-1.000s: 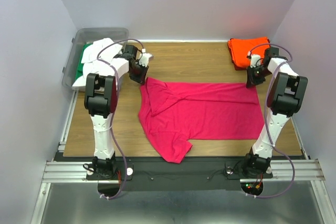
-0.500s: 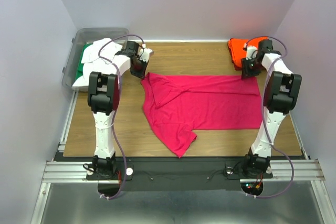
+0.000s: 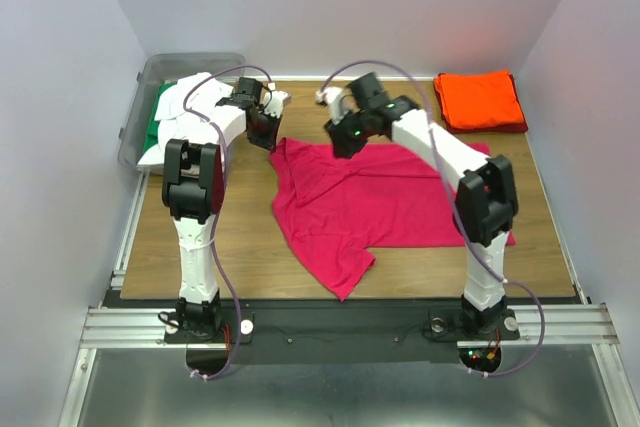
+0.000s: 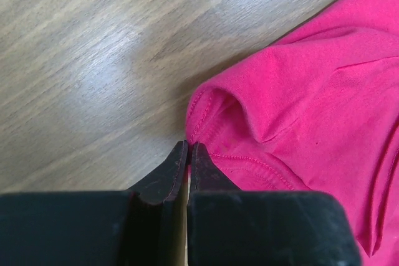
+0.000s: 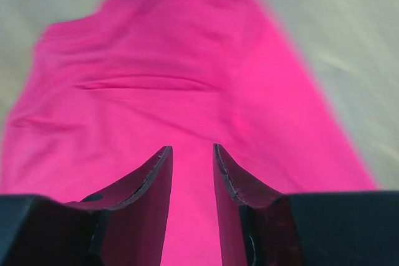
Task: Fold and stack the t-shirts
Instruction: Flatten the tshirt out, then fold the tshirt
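Note:
A magenta-pink t-shirt point(image 3: 390, 197) lies spread across the middle of the table. My left gripper point(image 3: 264, 137) is at its far left corner, and the left wrist view shows the jaws point(image 4: 188, 147) pressed together on the stitched hem of the pink cloth point(image 4: 312, 91). My right gripper point(image 3: 340, 139) hovers above the shirt's upper middle. It is open, with only pink cloth point(image 5: 174, 60) below the gap between its fingertips point(image 5: 192, 151). A folded orange-red t-shirt point(image 3: 482, 99) rests at the far right corner.
A clear grey bin point(image 3: 150, 72) stands at the far left, with white tees point(image 3: 195, 107) and a green one point(image 3: 157, 117) spilling from it. The right arm point(image 3: 440, 152) stretches diagonally over the shirt's right half. Bare wood shows along the near edge.
The right arm left the shirt's far right corner and swung left to above its upper middle, jaws now apart. The left gripper closed at the shirt's far left corner and stayed there.

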### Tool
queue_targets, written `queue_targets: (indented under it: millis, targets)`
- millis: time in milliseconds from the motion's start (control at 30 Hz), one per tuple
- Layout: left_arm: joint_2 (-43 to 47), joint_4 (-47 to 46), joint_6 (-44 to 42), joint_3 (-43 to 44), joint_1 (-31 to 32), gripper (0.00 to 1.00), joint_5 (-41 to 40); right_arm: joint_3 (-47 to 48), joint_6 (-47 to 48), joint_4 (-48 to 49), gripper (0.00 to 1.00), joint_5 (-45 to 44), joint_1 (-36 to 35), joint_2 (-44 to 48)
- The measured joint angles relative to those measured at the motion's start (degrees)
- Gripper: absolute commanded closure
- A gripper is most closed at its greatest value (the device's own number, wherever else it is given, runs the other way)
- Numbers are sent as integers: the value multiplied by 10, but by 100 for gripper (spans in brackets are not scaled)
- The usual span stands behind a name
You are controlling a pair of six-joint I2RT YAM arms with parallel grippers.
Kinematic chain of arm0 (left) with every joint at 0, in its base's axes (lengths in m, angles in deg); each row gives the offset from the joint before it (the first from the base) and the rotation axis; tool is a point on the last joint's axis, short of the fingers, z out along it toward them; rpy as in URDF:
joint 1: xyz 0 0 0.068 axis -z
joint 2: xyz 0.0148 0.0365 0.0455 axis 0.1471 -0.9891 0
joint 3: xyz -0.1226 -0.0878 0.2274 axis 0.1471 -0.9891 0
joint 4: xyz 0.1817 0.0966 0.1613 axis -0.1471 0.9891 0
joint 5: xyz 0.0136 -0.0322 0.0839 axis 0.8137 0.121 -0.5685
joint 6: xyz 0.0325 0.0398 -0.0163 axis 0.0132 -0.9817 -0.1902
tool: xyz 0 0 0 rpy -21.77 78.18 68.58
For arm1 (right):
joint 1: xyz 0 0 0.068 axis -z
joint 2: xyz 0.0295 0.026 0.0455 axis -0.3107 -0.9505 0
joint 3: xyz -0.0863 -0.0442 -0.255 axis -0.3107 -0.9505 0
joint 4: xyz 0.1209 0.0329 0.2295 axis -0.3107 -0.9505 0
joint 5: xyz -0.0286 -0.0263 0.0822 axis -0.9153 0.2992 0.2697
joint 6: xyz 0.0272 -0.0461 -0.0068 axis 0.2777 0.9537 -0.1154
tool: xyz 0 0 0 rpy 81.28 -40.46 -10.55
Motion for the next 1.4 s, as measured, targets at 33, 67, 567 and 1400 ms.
queue_targets:
  millis: [33, 67, 567, 1400]
  targets:
    - [0, -1, 1, 0, 0, 96, -2, 0, -3, -1, 62, 0, -30, -13]
    - [0, -2, 2, -1, 0, 97, -5, 0, -4, -2, 62, -2, -51, -23]
    - [-6, -9, 12, -3, -14, 100, -34, -7, -29, -6, 56, -34, -182, -75]
    - [-15, -15, 13, -3, -16, 100, -31, 64, -102, 24, 58, -94, -215, -174]
